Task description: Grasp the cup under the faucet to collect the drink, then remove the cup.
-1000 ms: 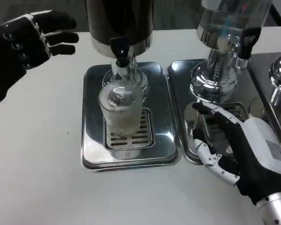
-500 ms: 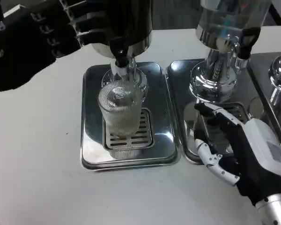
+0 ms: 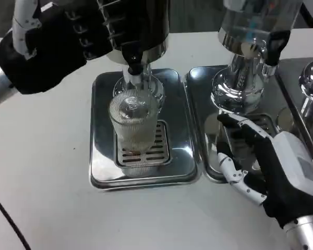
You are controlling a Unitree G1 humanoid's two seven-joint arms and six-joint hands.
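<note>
We see the ribbed glass cup (image 3: 134, 133) standing upright on the slotted grate of the left drip tray (image 3: 101, 156), directly beneath the black faucet (image 3: 133, 58) of the dark dispenser (image 3: 138, 23); it looks to hold some pale liquid, though we cannot tell how full it is, nor whether anything is pouring at this instant. Our left hand (image 3: 60, 39) sits high at the dispenser's left side, fingers reaching toward the faucet area; whether they press the tap or merely lie against the dispenser body we cannot tell, and we cannot judge how far the hand is closed. Our right hand (image 3: 266, 161) rests over the neighbouring drip tray (image 3: 198, 104), below the clear dispenser (image 3: 250, 31), fingers spread and holding nothing, well apart from the cup. We judge the cup placed and the filling step in hand; gripping the cup and lifting it away from the tray is yet to be done.
</note>
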